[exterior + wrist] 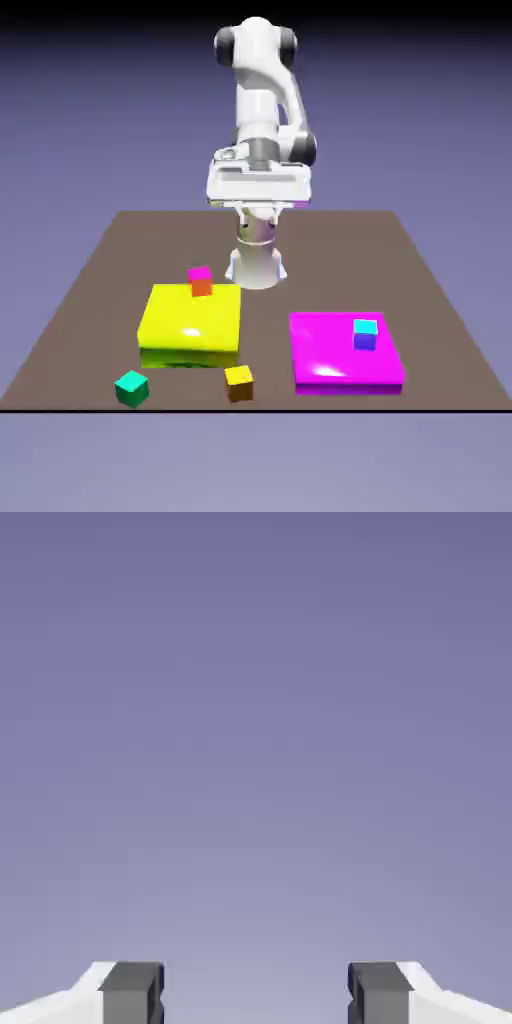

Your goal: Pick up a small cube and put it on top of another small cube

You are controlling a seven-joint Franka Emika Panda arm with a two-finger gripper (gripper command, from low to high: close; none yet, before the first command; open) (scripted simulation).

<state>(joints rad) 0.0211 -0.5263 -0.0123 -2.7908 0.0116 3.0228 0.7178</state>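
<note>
The small cube point(239, 382), yellow on top with orange sides, rests on the table near the front edge, just in front of the yellow slab point(190, 318). My gripper point(258, 200) hangs high above the table's far side, well away from the cube. In the hand view my gripper point(255, 997) is open, its grey fingertips point(131, 994) wide apart with only the blue-violet backdrop between them. No cube shows in the hand view.
A pink-topped orange cube point(200, 281) sits on the yellow slab's far edge. A cyan-topped blue cube point(365, 334) sits on the magenta slab point(330, 355) at the exterior view's right. A teal-green cube point(131, 388) lies at the front left.
</note>
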